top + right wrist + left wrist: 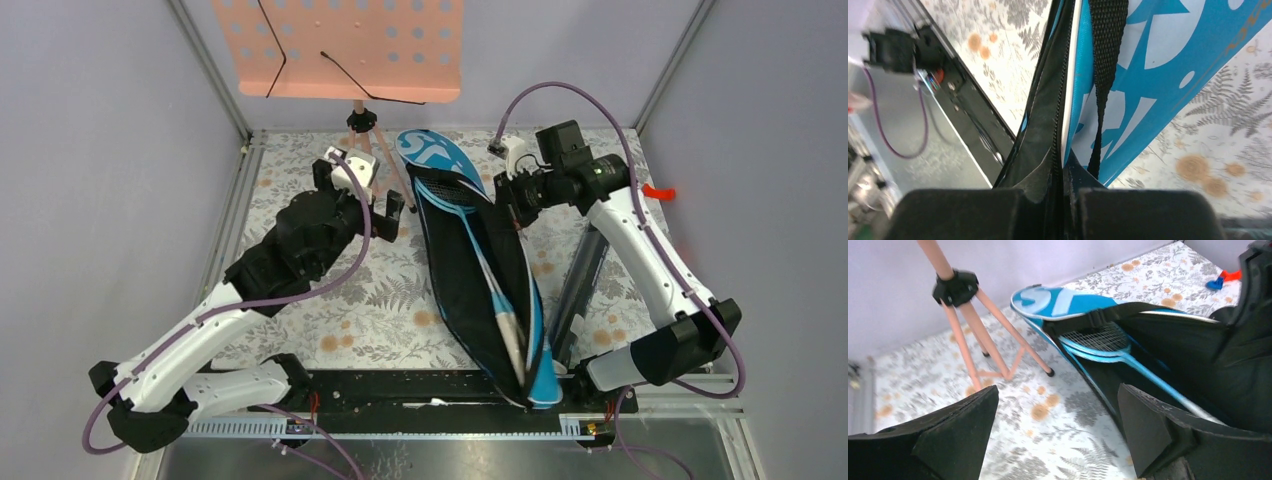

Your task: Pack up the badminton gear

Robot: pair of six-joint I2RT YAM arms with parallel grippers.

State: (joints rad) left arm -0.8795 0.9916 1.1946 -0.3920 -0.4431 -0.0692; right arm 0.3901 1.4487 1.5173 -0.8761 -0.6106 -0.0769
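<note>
1. The blue racket bag [432, 150] lies on the flowery table [330, 300] between the two arms. It runs from the far side to the near edge, and it is open.
2. The light-blue rackets [478, 250] are inside the bag. Their round heads point to the far end. Their pale handles point to the near end.
3. The right pincer [512, 200] is closed tight on the right edge of the bag, up near the far end. In the right wrist view, the black rim beside the zipper [1064, 100] is squeezed between its two fingers [973, 215].
4. The left pincer [1058, 440] is wide open and has nothing in it. It hangs over the table just left of the bag and does not touch it. From this pincer, the bag and the racket heads are ahead and to the right.
5. The long black tube [580, 280] is to the right of the bag, partly under the right arm.
6. The peach music stand [350, 45] is at the far side. Its thin legs are just left of the bag's far end.
</note>
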